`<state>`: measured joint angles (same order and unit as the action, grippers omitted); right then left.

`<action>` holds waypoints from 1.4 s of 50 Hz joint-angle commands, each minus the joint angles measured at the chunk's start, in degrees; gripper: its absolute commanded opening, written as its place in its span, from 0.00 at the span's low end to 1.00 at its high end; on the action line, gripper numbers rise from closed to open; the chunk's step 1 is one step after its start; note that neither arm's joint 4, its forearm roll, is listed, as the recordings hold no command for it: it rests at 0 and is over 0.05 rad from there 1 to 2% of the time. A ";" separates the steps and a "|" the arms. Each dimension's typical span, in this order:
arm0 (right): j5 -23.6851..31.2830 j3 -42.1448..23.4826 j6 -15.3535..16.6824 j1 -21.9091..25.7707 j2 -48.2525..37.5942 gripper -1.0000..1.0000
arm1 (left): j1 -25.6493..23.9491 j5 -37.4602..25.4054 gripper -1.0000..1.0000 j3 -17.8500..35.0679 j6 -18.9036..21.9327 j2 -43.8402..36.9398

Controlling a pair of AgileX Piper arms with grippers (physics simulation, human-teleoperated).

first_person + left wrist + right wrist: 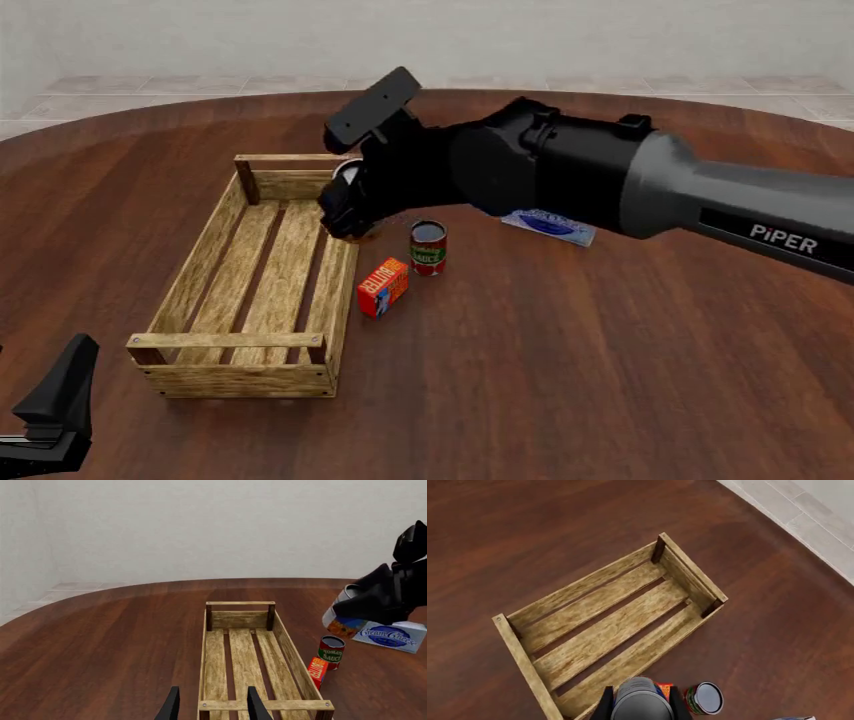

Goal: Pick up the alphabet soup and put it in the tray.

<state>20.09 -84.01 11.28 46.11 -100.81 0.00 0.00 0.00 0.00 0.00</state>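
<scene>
The alphabet soup (341, 611) is up off the table, pinched in the right gripper (639, 706), hanging just over the tray's (203, 262) right-hand rail near its far end. Lift done, drop still to come, with bare slats below. Left gripper (213, 703) waits spread at the tray's near end.

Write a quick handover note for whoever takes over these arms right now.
Right end effector: shut on the alphabet soup, holding it in the air above the tray's right-hand side wall, near the far end.
Left end effector: open, idle near the tray's near end.
Tray: nothing in it.
Tomato sauce can, butter box and cream cheese box sit on the table right of the tray.
Done: pickup. Left: move over the slats, lower, release.
</scene>
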 commanded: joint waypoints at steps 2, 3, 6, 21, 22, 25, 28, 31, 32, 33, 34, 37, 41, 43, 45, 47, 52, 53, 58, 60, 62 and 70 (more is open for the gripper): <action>0.39 -4.35 -0.20 2.86 -2.19 0.00 | 0.00 0.00 1.00 0.00 0.00 0.00; 0.51 -4.74 -0.33 3.28 -2.48 0.00 | 0.00 0.00 1.00 0.00 0.00 0.00; 0.79 -5.70 -0.41 4.11 -3.18 0.00 | 0.00 0.00 1.00 0.00 0.00 0.00; 1.16 -10.06 -0.51 6.51 -7.12 0.00 | 0.00 0.00 1.00 0.00 0.00 0.00; 1.16 -10.37 -0.54 6.61 -7.55 0.00 | 0.00 0.00 1.00 0.00 0.00 0.00; 1.33 -11.69 -0.69 6.97 -9.03 0.00 | 0.00 0.00 1.00 0.00 0.00 0.00; 1.74 -13.13 -0.98 7.50 -10.42 0.00 | 0.00 0.00 1.00 0.00 0.00 0.00; 1.94 -14.09 -1.11 7.91 -11.46 0.00 | 0.00 0.00 1.00 0.00 0.00 0.00; 2.04 -14.50 -1.18 8.04 -11.90 0.00 | 0.00 0.00 1.00 0.00 0.00 0.00; 2.16 -15.06 -0.92 8.10 -12.58 0.00 | 0.00 0.00 1.00 0.00 0.00 0.00; 2.28 -15.52 -0.95 8.17 -13.05 0.00 | 0.00 0.00 1.00 0.00 0.00 0.00; 2.87 -17.14 -0.80 8.42 -14.56 0.00 | 0.00 0.00 1.00 0.00 0.00 0.00; 3.43 -18.84 -0.40 8.51 -16.15 0.00 | 0.00 0.00 1.00 0.00 0.00 0.00; 4.03 -20.25 -0.86 8.75 -17.26 0.00 | 0.00 0.00 1.00 0.00 0.00 0.00; 4.28 -21.30 -1.00 8.80 -18.34 0.00 | 0.00 0.00 1.00 0.00 0.00 0.00; 4.54 -22.28 -1.31 9.06 -19.35 0.00 | 0.00 0.00 1.00 0.00 0.00 0.00; 5.32 -24.63 -1.89 9.29 -21.49 0.00 | 0.00 0.00 1.00 0.00 0.00 0.00; 5.44 -25.12 -2.01 9.30 -21.96 0.00 | 0.00 0.00 1.00 0.00 0.00 0.00; 5.67 -26.35 -2.48 9.34 -23.25 0.00 | 0.00 0.00 1.00 0.00 0.00 0.00; 6.02 -27.37 -2.67 9.35 -24.27 0.00 | 0.00 0.00 1.00 0.00 0.00 0.00; 6.60 -28.53 -2.84 9.33 -25.27 0.00 | 0.00 0.00 1.00 0.00 0.00 0.00; 7.51 -31.15 -3.31 8.65 -27.28 0.00 | 0.00 0.00 1.00 0.00 0.00 0.00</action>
<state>26.52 -111.14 9.78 55.13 -125.45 0.00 0.00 0.00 0.00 0.00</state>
